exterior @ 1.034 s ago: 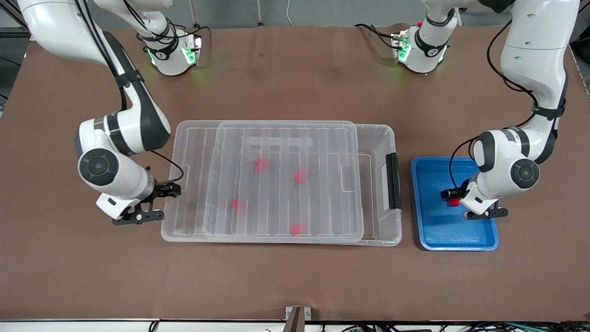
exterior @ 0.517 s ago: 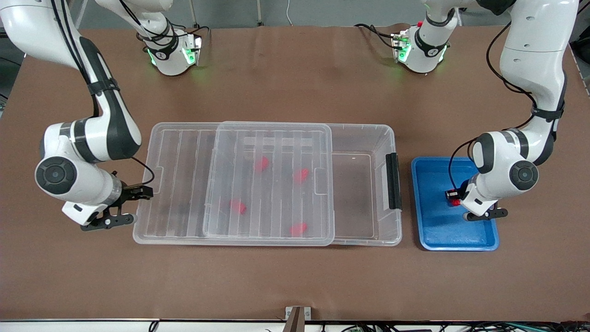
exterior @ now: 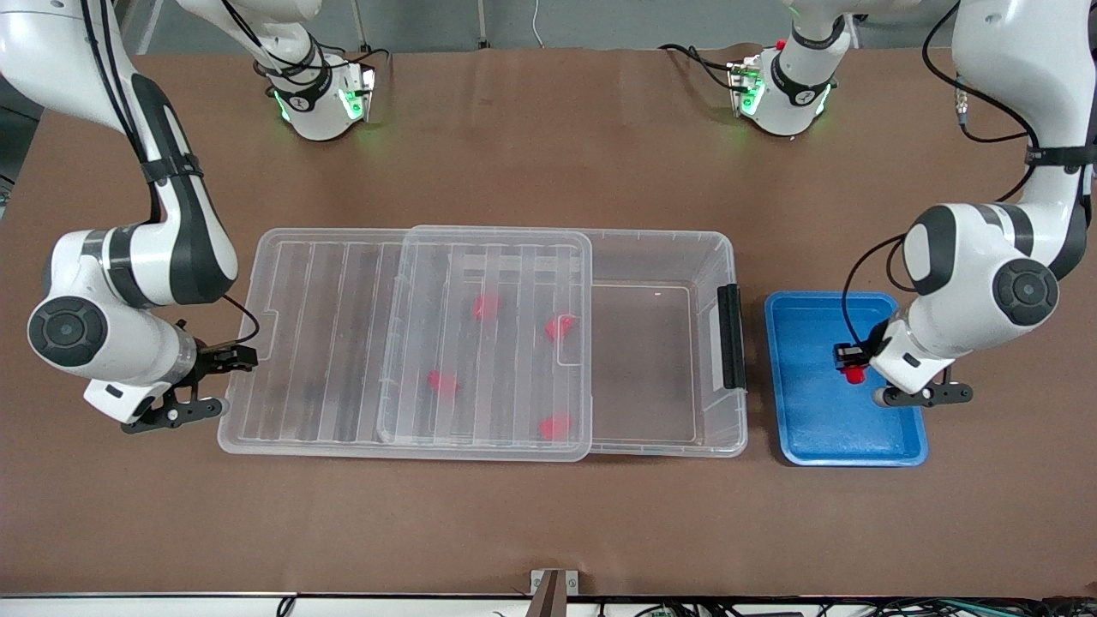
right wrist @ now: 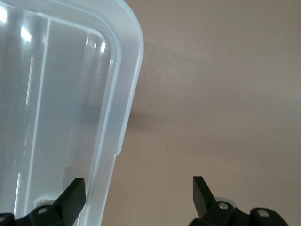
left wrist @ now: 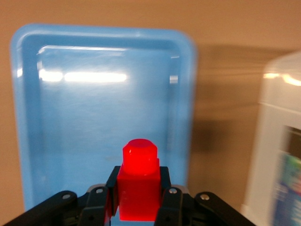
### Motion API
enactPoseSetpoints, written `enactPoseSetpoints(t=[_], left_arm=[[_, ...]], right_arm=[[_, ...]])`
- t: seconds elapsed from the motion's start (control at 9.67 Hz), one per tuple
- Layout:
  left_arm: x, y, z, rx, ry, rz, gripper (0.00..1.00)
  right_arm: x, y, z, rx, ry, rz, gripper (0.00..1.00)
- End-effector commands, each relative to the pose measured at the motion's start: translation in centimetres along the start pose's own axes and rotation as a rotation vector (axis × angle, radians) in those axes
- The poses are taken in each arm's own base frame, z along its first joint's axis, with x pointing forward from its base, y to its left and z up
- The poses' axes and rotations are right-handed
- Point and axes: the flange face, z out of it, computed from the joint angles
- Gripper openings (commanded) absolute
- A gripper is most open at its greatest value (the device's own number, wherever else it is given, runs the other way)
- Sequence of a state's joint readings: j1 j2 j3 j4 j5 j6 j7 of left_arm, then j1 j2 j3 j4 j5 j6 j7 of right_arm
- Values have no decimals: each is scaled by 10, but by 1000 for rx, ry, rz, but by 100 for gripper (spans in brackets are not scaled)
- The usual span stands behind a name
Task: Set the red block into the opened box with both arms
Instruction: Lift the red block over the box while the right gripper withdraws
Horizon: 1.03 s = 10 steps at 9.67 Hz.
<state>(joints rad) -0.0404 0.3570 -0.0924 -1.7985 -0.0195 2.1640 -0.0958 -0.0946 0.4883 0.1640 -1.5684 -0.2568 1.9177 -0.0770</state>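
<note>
Only left wrist view shows red block's (left wrist: 138, 186) stub.

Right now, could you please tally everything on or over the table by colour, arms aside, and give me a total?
Red: 5, four blocks in the box at, and the red block held in the left gripper over the tray.
Clear: 2, the box and its lid.
Blue: 1, the tray.
Total: 8
</note>
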Motion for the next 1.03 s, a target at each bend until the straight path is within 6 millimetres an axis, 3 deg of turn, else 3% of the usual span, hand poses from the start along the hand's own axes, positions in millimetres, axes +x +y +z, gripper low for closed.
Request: enactPoseSetpoints(t=[0.0, 0.1, 0.21, 0.41, 0.52, 0.72, 0.93], left_arm=[[-10, 68, -8, -34, -2, 9, 1], [-15, 110, -17, -28, 18, 3, 1], [-28, 152, -12, -1, 22, 5, 1], [-45, 220, 15, 26, 19, -2, 0], [-51, 251, 31, 16, 9, 11, 0], [-62, 277, 94, 68, -16, 33, 0], [-54, 284, 136, 56, -19, 25, 0]], right_arm=[[-1, 1, -31, 48, -5, 12, 100], [-1, 1, -42, 72, -8, 21, 100], [-3, -1, -55, 87, -1, 33, 100], [-26, 13, -118, 93, 82, 160, 100], [-45, 30, -154, 94, 137, 205, 100], [-97, 55, -221, 112, 191, 272, 100], [-152, 94, -252, 136, 164, 410, 100]])
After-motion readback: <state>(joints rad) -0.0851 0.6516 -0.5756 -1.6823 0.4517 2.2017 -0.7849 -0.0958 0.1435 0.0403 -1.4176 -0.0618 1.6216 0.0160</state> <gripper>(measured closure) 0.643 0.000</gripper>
